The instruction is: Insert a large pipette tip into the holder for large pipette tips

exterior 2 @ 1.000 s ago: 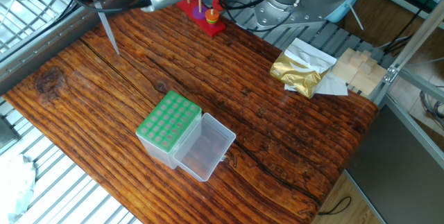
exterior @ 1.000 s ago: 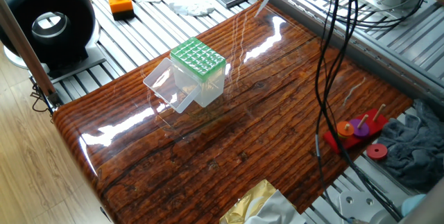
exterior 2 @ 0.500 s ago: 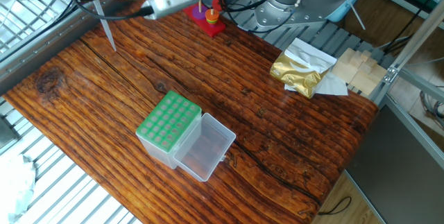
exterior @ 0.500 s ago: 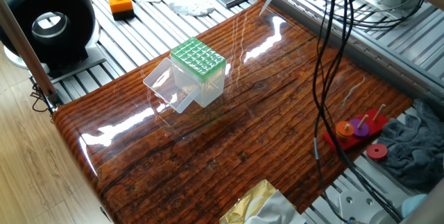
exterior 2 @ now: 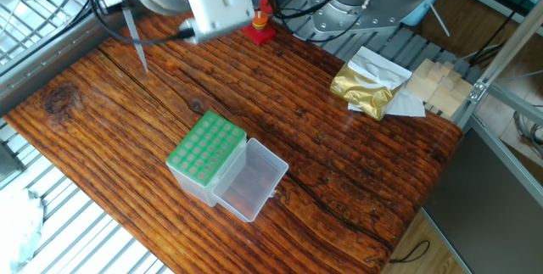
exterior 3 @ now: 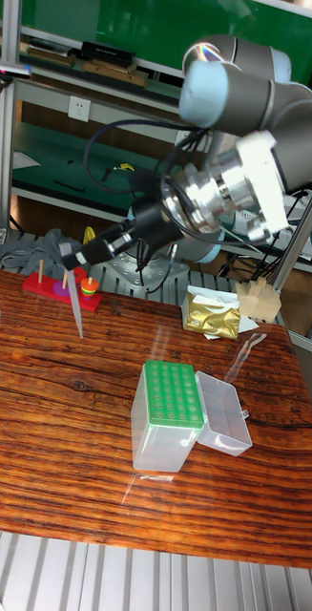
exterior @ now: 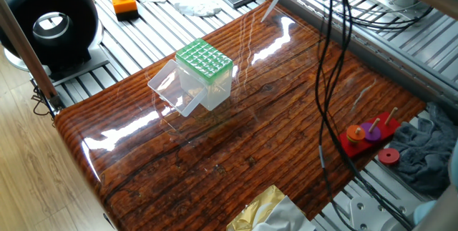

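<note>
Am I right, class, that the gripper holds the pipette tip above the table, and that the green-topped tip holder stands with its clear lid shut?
Not quite. The lid is open, swung down beside the holder, as the other fixed view shows. The rest stands: the gripper holds the pipette tip above the table.

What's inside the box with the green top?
Through the clear walls of the holder for large pipette tips no tips show, and its green grid holes look empty. Its open lid holds nothing. Reflections hide the very bottom.
</note>
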